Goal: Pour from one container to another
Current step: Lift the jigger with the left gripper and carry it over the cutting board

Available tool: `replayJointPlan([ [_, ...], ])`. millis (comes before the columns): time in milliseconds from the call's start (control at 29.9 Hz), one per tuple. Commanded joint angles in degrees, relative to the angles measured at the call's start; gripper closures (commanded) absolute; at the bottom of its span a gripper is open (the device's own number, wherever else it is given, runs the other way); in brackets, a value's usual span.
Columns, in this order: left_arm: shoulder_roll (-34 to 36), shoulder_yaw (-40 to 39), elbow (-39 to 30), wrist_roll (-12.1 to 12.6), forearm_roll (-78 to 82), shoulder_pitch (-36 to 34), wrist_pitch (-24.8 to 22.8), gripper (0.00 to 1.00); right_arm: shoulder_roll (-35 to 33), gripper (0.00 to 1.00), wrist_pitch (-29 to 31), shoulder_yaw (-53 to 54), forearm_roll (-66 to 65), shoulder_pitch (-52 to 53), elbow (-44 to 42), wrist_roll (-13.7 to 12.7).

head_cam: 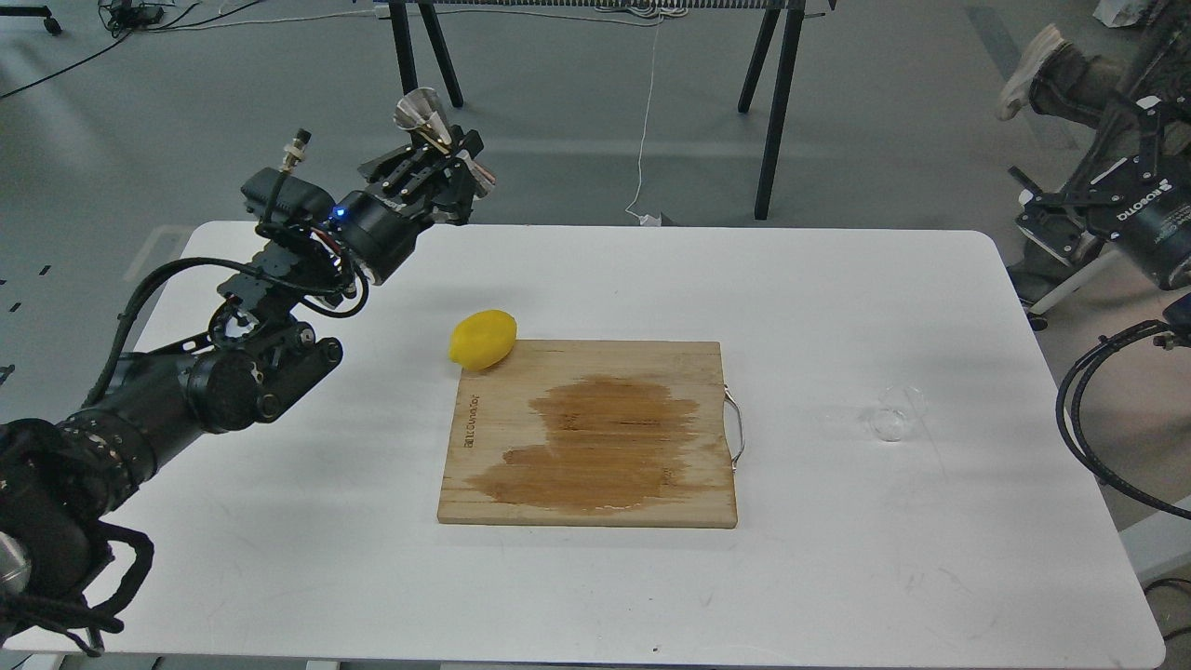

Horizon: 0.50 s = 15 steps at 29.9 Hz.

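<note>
The steel jigger (418, 111) is lifted high above the table's far left edge, tilted, with my left gripper (453, 160) shut on its waist. On the table (837, 577) at the right the tiny clear glass cup (899, 415) stands alone, with no gripper touching it. My right gripper (1038, 220) hovers off the table's right edge, well above and behind the cup, its fingers spread open and empty. Whether either vessel holds liquid cannot be made out.
A wooden cutting board (595, 372) with a wide wet stain and a metal handle lies in the middle. A yellow lemon (483, 339) rests at its far left corner. Black stand legs (413, 112) rise behind the table.
</note>
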Motion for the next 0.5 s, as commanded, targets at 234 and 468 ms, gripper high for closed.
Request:
replayJointPlan([
  [234,-13.4,10.3,-1.5,0.0,8.2,3.0,0.0,0.94,0.1,0.01,0.0,-1.2,-0.2,0.0,-2.6,-0.1],
  [468,-16.4,10.4,0.2,0.0,12.1,9.1,0.0,0.94,0.2,0.01,0.0,-2.8,-0.2,0.8,-2.7,-0.2],
])
